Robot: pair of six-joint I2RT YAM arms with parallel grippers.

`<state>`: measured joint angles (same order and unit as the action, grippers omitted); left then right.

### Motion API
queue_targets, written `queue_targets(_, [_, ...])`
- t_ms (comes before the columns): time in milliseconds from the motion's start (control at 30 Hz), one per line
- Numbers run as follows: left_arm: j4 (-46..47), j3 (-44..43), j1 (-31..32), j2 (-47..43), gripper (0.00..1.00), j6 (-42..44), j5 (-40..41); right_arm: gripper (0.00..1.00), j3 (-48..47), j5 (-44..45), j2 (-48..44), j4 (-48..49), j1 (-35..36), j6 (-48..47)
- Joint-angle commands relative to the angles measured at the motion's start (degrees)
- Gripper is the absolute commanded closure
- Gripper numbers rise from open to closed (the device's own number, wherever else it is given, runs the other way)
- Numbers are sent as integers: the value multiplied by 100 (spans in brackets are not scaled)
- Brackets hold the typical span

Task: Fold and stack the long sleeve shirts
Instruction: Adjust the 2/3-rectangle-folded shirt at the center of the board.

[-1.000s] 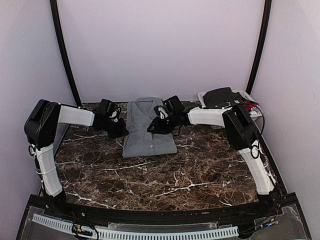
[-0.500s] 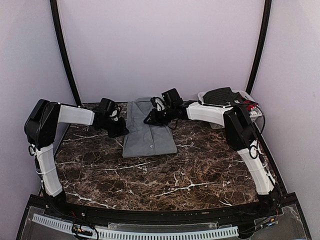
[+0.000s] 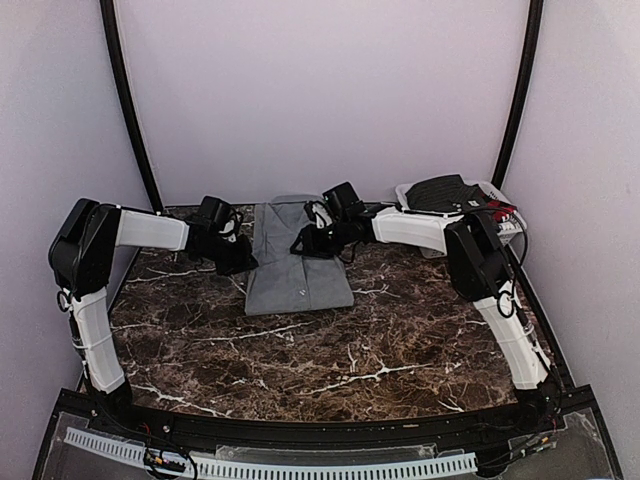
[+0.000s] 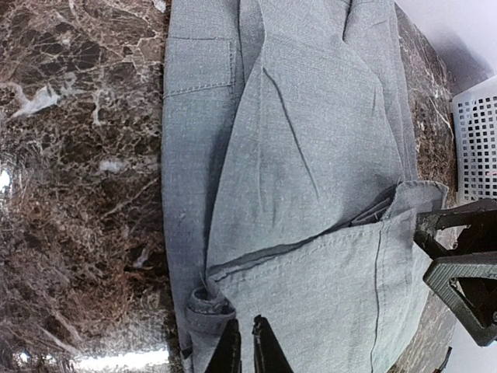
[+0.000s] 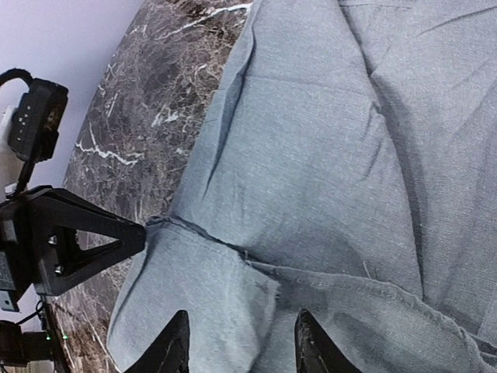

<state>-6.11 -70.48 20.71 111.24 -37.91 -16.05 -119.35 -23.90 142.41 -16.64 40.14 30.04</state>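
Long sleeve shirt [image 3: 298,262] lies folded at rear-centre of bench [image 3: 400,340]; w/ left hand [image 4: 247,332] clenched on its left fold edge & right hand [image 5: 242,332] released just over cloth, the right should press creases flat w/o dragging.

Soft, even light from above leaves only faint shadows. White glare streaks the marble table [image 4: 116,359] in the left wrist view. The grey shirt [image 4: 311,155] weave is crisp there

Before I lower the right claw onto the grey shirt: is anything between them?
Nothing visible. The right claw hangs open directly over the grey shirt, and only bare cloth shows below it. The left claw is shut at the shirt's opposite edge, well off to the side.
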Motion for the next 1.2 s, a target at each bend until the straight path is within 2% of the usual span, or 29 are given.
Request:
queue_targets(0, [-105, -125, -49, -156, 93, 113, -49, 56, 44, 384, -332, -5, 36, -165])
queue_targets(167, [-92, -133, -49, -161, 93, 109, -73, 57, -106, 292, -108, -107, 51, -101])
queue_targets(333, [-92, -133, -58, -152, 93, 117, -90, 67, -216, 44, 60, -58, 96, -2])
queue_targets(633, [-110, -160, -58, -172, 93, 130, -129, 74, -315, -46, 125, -12, 121, 81])
queue_targets(900, [-103, -156, -60, -229, 93, 129, -184, 100, -384, 9, 72, -77, 130, 98])
queue_targets(1033, [-158, -123, -58, -362, 93, 146, -166, 100, -321, 315, -130, -128, 133, 81])
queue_targets(1167, [-284, -39, -59, -560, 94, 128, 96, 100, 187, 846, -456, 11, 134, 182])
